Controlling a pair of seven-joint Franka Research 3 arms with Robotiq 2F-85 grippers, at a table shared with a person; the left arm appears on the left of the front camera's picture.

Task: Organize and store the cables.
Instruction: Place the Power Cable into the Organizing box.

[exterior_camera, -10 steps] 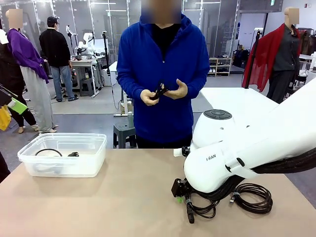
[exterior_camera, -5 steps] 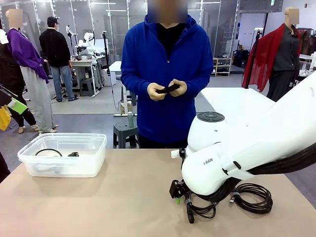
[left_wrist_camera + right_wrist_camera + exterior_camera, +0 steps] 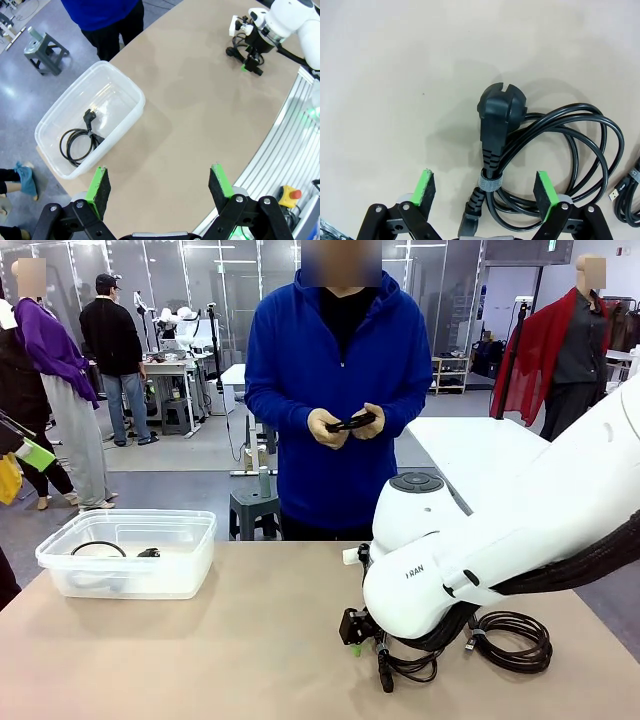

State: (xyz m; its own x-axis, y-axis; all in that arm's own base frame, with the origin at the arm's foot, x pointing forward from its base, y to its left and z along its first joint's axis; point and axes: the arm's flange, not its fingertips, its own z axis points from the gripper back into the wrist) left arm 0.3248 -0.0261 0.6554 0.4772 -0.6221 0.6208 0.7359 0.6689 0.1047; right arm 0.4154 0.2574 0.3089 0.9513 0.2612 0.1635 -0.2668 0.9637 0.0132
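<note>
One coiled cable [image 3: 80, 142] is seen inside the tub [image 3: 131, 85]. Well to the right of the tub, a second cable [image 3: 500, 107] is straddled, ungripped, by the wide-spread right gripper [image 3: 484, 176]. The left gripper [image 3: 159, 169] is held spread above the tub's near side.

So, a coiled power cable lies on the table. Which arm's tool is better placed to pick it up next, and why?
Right. The right tool hangs open over the coiled cable, fingers straddling the bundle. The left tool, also open, is high above the table beside the bin, far from that coil.
</note>
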